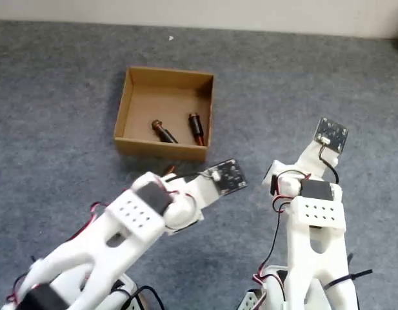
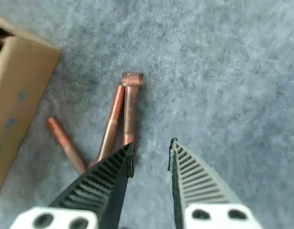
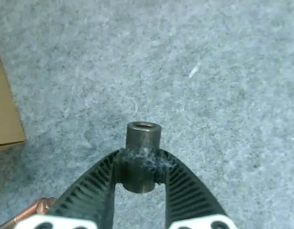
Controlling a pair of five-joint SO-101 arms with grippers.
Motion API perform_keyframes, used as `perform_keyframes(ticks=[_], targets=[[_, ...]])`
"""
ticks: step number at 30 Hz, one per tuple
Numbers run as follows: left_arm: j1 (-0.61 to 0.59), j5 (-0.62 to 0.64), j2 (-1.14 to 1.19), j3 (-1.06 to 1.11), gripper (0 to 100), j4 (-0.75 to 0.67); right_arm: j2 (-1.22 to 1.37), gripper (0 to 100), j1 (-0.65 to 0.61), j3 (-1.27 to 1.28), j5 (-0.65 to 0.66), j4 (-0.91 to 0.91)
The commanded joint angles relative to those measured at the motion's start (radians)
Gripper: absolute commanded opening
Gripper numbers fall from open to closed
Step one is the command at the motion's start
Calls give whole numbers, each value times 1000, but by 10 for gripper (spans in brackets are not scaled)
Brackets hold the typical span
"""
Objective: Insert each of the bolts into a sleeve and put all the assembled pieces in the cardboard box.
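No legible text, labels, numbers or signs anywhere

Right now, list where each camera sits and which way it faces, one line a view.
High view: fixed above the table, looking down on the cardboard box; the left arm and right arm enter from the near edge.
Left wrist view: on the left wrist, looking down past the open left gripper at bolts beside the box.
Right wrist view: on the right wrist, looking down past the right gripper, shut on a sleeve.
Shared: all three show the box; both wrist views show bolts.
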Motion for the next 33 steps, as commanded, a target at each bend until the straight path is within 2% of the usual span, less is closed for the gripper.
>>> perform_keyframes(ticks=[1,14,21,26,33], targets=[[21,-15,151,-93,147,-89,-33,5,15,-18,11,-28],[10,-14,374,-160,147,-241,-33,5,15,-18,28,-28],[-12,-14,386,-163,147,-249,-33,5,15,-18,34,-28],[-68,-14,394,-157,147,-321,-33,5,15,-18,32,-28],[-45,-17,395,-153,147,-324,-33,5,15,-16,32,-28]])
